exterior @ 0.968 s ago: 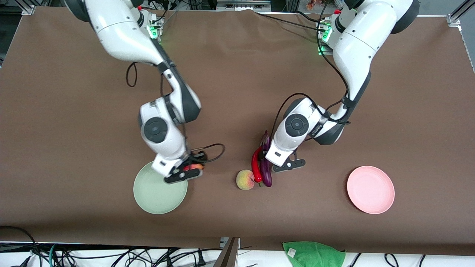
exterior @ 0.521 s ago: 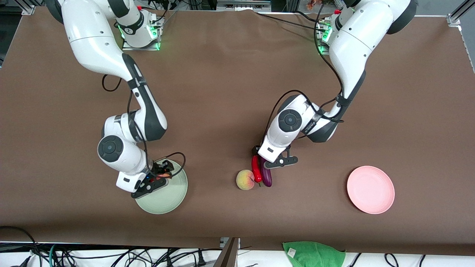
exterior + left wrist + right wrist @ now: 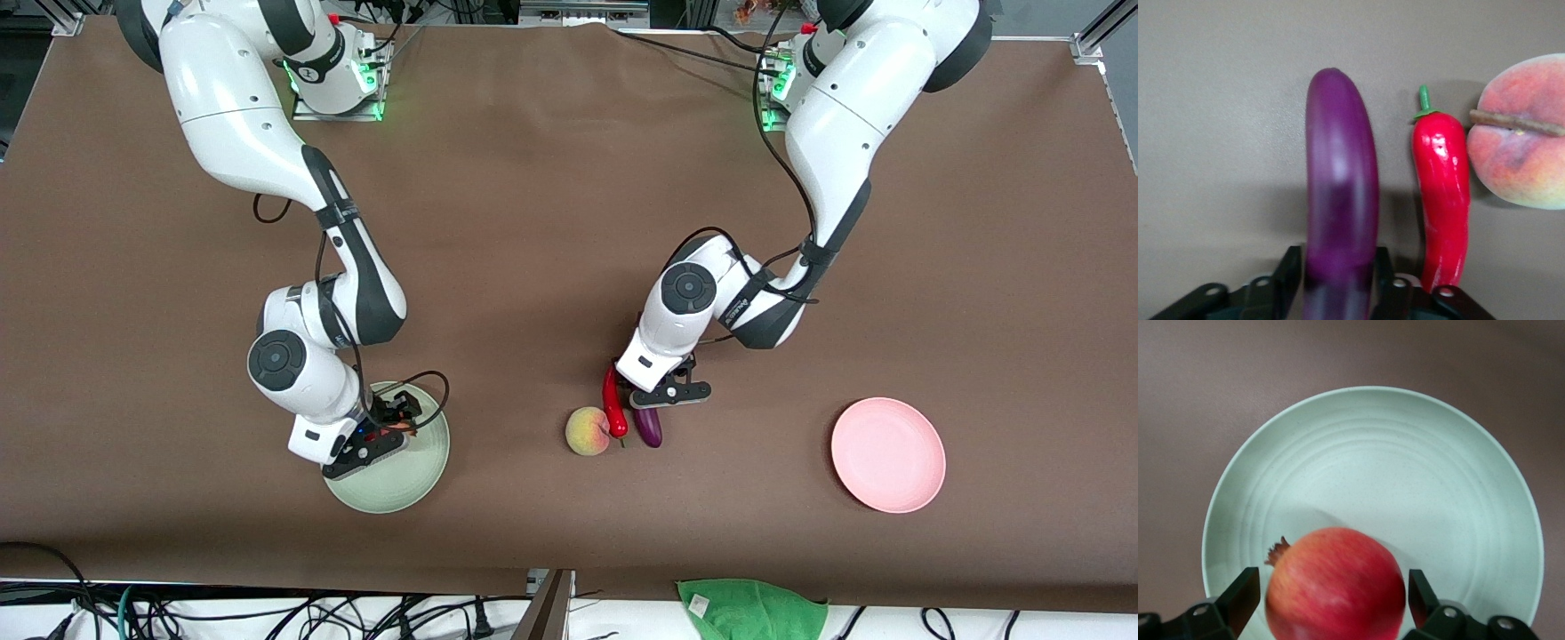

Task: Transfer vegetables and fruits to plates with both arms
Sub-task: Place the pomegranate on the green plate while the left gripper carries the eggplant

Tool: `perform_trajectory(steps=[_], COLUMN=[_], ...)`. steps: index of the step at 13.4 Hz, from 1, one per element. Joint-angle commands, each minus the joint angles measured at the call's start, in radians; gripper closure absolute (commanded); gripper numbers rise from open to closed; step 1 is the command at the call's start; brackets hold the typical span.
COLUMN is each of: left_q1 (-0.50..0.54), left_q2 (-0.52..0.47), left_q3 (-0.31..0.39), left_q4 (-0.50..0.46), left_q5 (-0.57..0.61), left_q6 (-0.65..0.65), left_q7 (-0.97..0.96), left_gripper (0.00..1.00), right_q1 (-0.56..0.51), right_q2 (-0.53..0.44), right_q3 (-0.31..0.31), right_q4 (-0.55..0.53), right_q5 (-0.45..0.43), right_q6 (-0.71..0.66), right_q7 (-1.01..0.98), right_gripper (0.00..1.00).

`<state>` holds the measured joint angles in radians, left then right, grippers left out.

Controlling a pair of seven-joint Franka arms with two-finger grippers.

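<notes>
On 1 green plate [image 3: 1485,493], 1 pomegranate [image 3: 1335,584] between parted right gripper [image 3: 1335,600]; left gripper [image 3: 1338,283] closing on 1 eggplant [image 3: 1341,193].

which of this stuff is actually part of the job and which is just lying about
Job:
eggplant, between the left gripper's fingers
chili pepper
peach
pomegranate, on the green plate, right gripper open around it
pink plate

Lying about:
green cloth
cables
</notes>
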<state>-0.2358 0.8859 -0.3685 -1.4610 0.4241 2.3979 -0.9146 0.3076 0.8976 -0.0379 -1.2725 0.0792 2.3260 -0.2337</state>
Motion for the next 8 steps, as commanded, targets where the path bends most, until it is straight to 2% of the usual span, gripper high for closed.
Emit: perform_trajectory(steps=[1,2,3,6,8], left_q1=[0.004,0.004,0.006,0.045,0.113], left_q2=[0.008,0.008,0.007,-0.011,-0.047], left_q3=[-0.006,-0.006,-0.006,-0.01,-0.035], left_q4=[0.011,0.011,0.011,0.024,0.025], left_q5=[0.054,0.054,0.054,0.053,0.039], left_q6=[0.003,0.003,0.003,-0.012,-0.04], left_q7=[-0.003,-0.004,-0.001,0.006,0.104], left_gripper=[0.9,1.0,1.0,1.0,1.0], right_q1=[0.01,0.019,0.028,0.031,0.089], right_q2=[-0.026,-0.031,-0.031,-0.026,-0.025], right_q3=[0.012,0.013,0.019,0.101,0.111], right_q4=[-0.002,-0.001,-0.001,0.047,0.061], right_q5=[0.017,0.019,0.019,0.017,0.014], right_q6=[-0.01,-0.011,-0.013,-0.013,-0.002], right_q7=[-0.012,-0.006,0.013,0.146,0.264], right_gripper=[0.01,0.01,0.01,0.01,0.01])
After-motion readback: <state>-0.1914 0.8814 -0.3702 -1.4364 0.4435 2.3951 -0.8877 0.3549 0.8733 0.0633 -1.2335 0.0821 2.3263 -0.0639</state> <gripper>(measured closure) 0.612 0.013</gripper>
